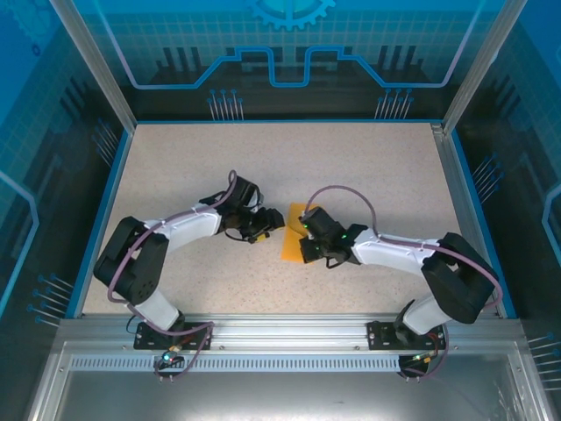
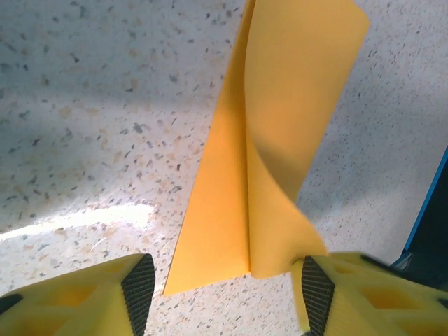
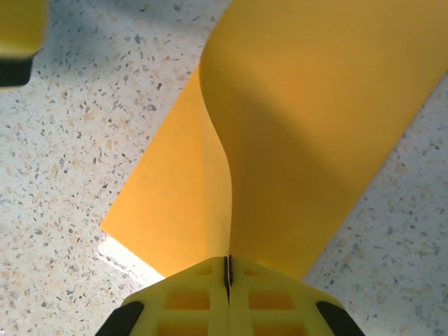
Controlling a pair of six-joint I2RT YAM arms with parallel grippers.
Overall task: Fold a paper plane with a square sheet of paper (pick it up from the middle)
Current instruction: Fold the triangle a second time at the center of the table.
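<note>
The square sheet of paper is folded into a broad orange shape with a raised, curling edge, not yet close to a paper plane's shape, and lies mid-table between both grippers. My right gripper is shut on the raised edge's near end; the paper rises from the closed jaws while one flap lies flat on the table. My left gripper stands open to the left of the paper. Its fingers are still clear of the paper. One left fingertip shows in the right wrist view.
The speckled beige table is bounded by a blue rim and transparent enclosure walls. An aluminium rail with both arm bases runs along the near edge. Free surface lies beyond and beside the paper.
</note>
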